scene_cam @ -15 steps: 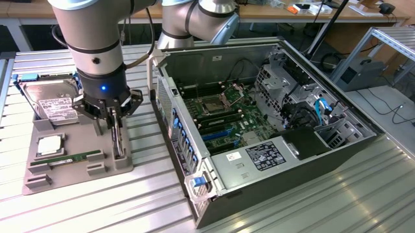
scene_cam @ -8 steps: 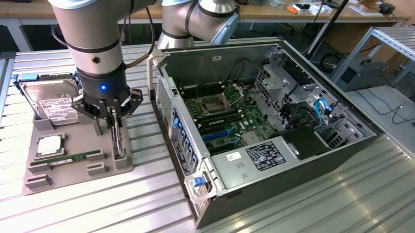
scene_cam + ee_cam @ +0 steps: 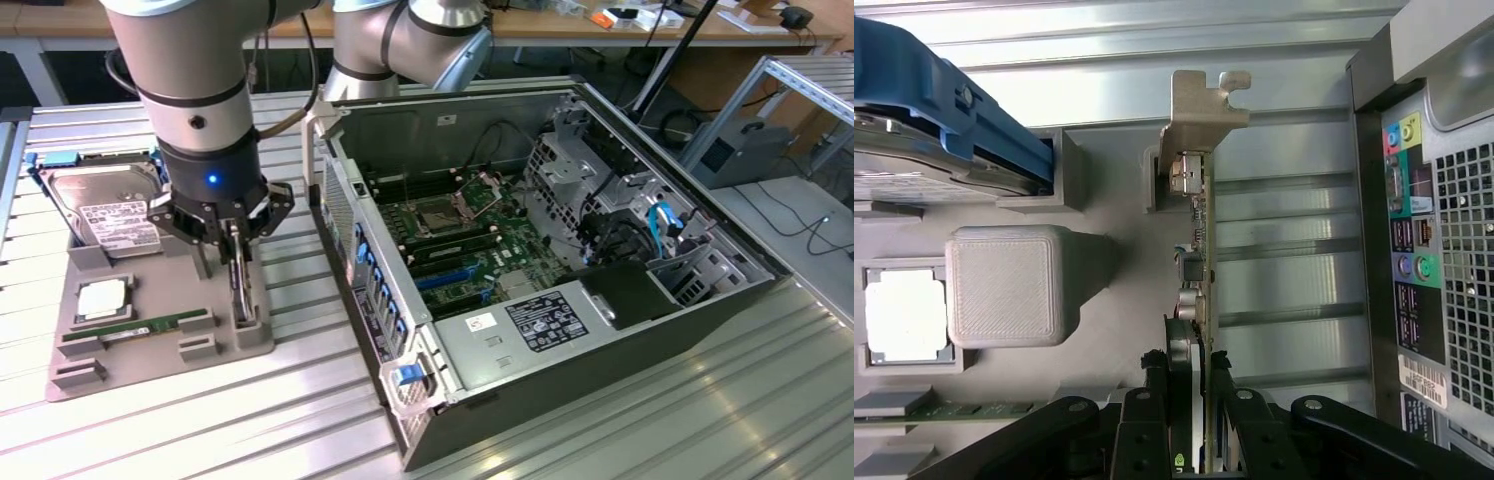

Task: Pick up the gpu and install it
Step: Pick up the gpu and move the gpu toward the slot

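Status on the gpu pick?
One gripper, closed on gpu. That gpu upright, seated in gray holder. Open computer case next to it on exterior view's right.

Ribbed metal tabletop (image 3: 641, 420); wood bench (image 3: 54, 20) behind; alu frame (image 3: 787, 70) nearby.

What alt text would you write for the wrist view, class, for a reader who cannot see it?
The tool grips the gpu, which stands on edge in a gray tray, its silver bracket at the end away from the tool. A computer case stands beside the tray.
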